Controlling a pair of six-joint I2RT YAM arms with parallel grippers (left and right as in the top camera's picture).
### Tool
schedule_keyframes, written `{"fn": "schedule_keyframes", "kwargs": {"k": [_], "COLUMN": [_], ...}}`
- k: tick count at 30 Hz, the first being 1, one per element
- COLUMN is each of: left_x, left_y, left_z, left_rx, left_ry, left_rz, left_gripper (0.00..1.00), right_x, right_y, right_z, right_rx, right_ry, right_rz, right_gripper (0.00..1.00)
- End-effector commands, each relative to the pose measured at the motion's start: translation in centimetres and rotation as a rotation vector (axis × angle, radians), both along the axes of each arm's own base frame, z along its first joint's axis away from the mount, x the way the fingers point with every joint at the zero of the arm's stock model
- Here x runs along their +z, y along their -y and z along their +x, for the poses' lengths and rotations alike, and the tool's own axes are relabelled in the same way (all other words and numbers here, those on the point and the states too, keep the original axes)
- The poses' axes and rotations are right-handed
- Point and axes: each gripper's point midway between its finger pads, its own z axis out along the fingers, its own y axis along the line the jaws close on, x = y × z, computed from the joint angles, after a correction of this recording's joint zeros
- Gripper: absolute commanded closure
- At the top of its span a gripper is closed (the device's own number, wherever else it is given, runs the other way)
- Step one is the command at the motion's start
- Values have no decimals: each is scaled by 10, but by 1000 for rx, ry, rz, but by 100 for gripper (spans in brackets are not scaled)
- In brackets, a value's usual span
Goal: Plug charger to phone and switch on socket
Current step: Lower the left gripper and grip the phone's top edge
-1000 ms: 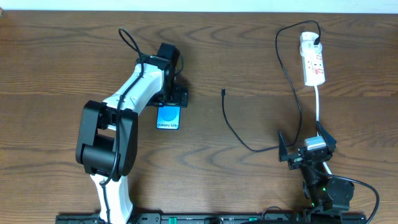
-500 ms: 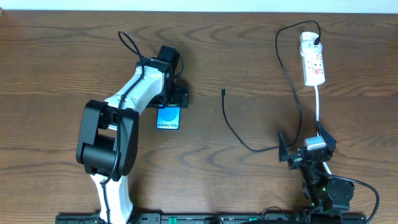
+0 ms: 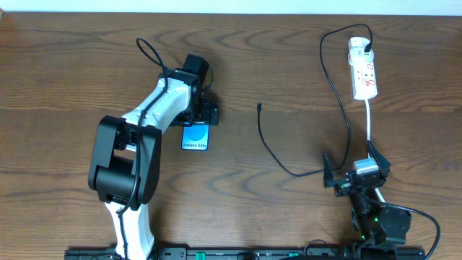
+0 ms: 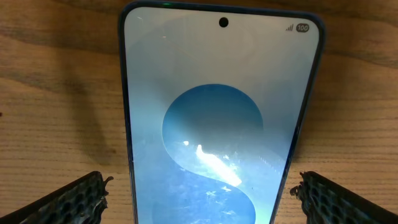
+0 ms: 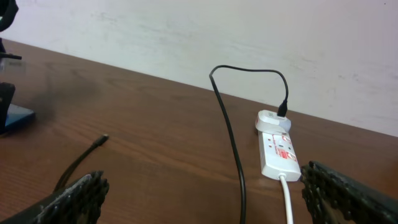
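1. The left gripper (image 4: 207, 198) hangs over the phone (image 3: 195, 136), jaws wide, straddling it without touching. The phone lies flat, screen up, left of centre.
2. The charger tip (image 3: 259, 108) lies loose mid-table, well apart from the phone.
3. The right gripper (image 3: 354, 167) waits near the front edge, wide open and empty.
4. The socket (image 3: 363, 72) lies far right, with the charger plugged in.
5. The step in hand looks like securing the phone. Next, the jaws must close squarely on its edges, and the right gripper must fetch the tip.

brown wooden table (image 3: 72, 58) — white wall (image 5: 186, 25) behind
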Motion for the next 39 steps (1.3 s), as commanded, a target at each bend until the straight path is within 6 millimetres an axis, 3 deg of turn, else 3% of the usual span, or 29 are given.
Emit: {"fn": "schedule_keyframes", "kwargs": {"k": [1, 15, 35, 38, 39], "left_x": [-15, -24, -24, -24, -24], "left_y": [-3, -2, -2, -2, -2], "left_z": [-6, -6, -6, -6, -6], "left_rx": [11, 10, 10, 10, 10], "left_ry": [-39, -51, -52, -52, -51], "left_rz": [24, 20, 20, 20, 20], "left_gripper": [0, 4, 49, 57, 64], "right_x": [-1, -1, -1, -1, -1], "right_y": [-1, -1, -1, -1, -1], "right_z": [0, 0, 0, 0, 0], "right_rx": [3, 3, 3, 3, 3], "right_ry": [1, 1, 1, 1, 1], "right_rz": [-6, -6, -6, -6, -6], "right_gripper": [1, 1, 1, 1, 1]}}
